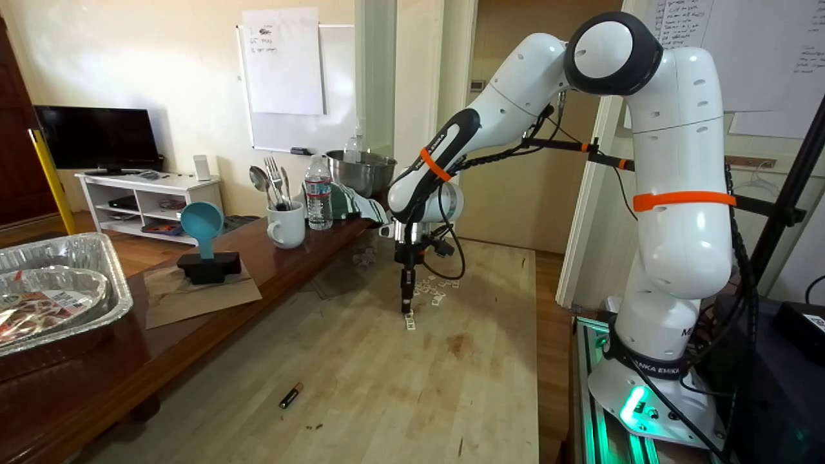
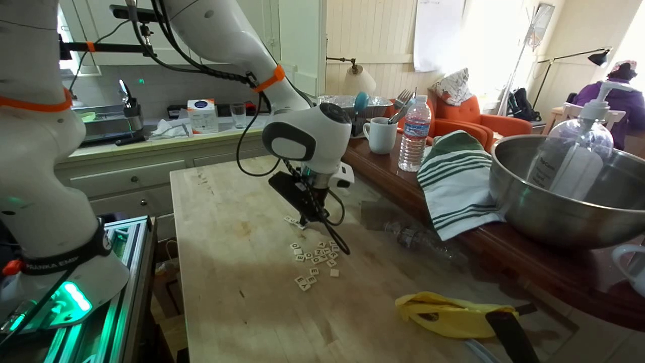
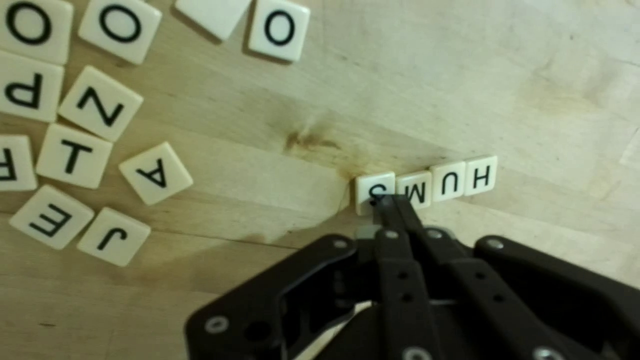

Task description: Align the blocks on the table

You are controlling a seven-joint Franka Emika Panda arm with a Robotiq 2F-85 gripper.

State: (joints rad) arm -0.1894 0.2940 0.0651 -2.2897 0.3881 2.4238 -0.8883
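Gripper (image 3: 394, 200) points down at the surface (image 1: 387, 380), fingers pressed together, nothing visible between them. In the wrist view the tips overlap the S block (image 3: 369, 187) and M block (image 3: 416, 184); cannot tell whether they touch. Row continues with the U block (image 3: 448, 181) and H block (image 3: 481, 175), side by side, slightly stepped. Loose blocks (image 3: 156, 173) lie apart from the row at mixed angles. Battery (image 1: 291, 396) on the same surface, well apart, in an exterior view.
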